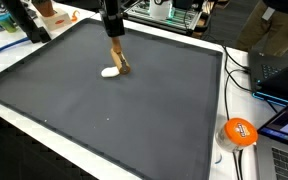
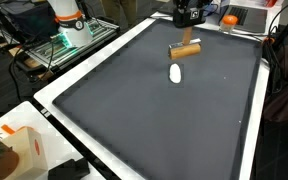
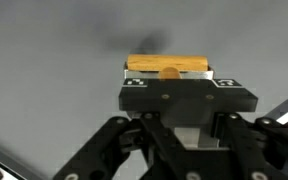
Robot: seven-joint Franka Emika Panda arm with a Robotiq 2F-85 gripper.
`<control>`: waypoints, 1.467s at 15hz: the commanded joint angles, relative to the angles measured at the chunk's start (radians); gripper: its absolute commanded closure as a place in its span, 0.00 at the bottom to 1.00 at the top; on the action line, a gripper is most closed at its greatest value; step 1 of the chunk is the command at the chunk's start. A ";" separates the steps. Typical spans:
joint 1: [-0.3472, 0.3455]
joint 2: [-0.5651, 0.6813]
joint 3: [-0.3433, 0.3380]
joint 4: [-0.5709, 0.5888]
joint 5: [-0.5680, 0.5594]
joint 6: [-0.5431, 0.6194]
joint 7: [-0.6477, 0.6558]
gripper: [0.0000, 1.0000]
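Observation:
My gripper (image 1: 115, 40) (image 2: 188, 22) hangs over the far part of the dark mat (image 1: 104, 110) (image 2: 154, 110), shut on a light wooden roller (image 1: 120, 62) (image 2: 186, 49). In the wrist view the roller (image 3: 169, 66) lies crosswise just beyond the black gripper (image 3: 170, 75) body, and the fingertips are hidden behind that body. A small white oval object (image 1: 110, 71) (image 2: 175, 72) lies on the mat close beside and below the roller. The roller does not touch it.
A white border (image 1: 219, 110) frames the mat. An orange round thing (image 1: 239, 131), cables and a laptop (image 1: 284, 70) sit beside one edge. A white and orange box (image 2: 24, 150) and a plant stand at a corner, with equipment (image 2: 69, 25) behind.

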 commanded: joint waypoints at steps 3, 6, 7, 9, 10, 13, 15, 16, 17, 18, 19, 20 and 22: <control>-0.029 -0.036 -0.025 0.004 0.037 -0.026 -0.396 0.78; -0.048 -0.051 -0.034 0.032 0.043 -0.082 -0.605 0.78; -0.052 -0.049 -0.033 0.040 0.044 -0.098 -0.664 0.78; -0.053 -0.031 -0.031 0.060 0.032 -0.140 -0.770 0.78; -0.054 -0.022 -0.030 0.071 0.029 -0.162 -0.827 0.78; -0.056 -0.001 -0.025 0.098 0.015 -0.225 -0.985 0.78; -0.060 0.015 -0.019 0.125 0.024 -0.261 -1.098 0.78; -0.061 0.028 -0.017 0.149 0.038 -0.272 -1.122 0.78; -0.052 0.051 -0.024 0.186 0.046 -0.293 -1.026 0.78; -0.051 0.016 -0.025 0.115 0.018 -0.240 -1.051 0.53; -0.051 0.027 -0.025 0.137 0.020 -0.252 -1.044 0.53; -0.051 0.036 -0.024 0.151 0.021 -0.257 -1.040 0.53; -0.045 0.045 -0.026 0.142 -0.009 -0.216 -1.042 0.78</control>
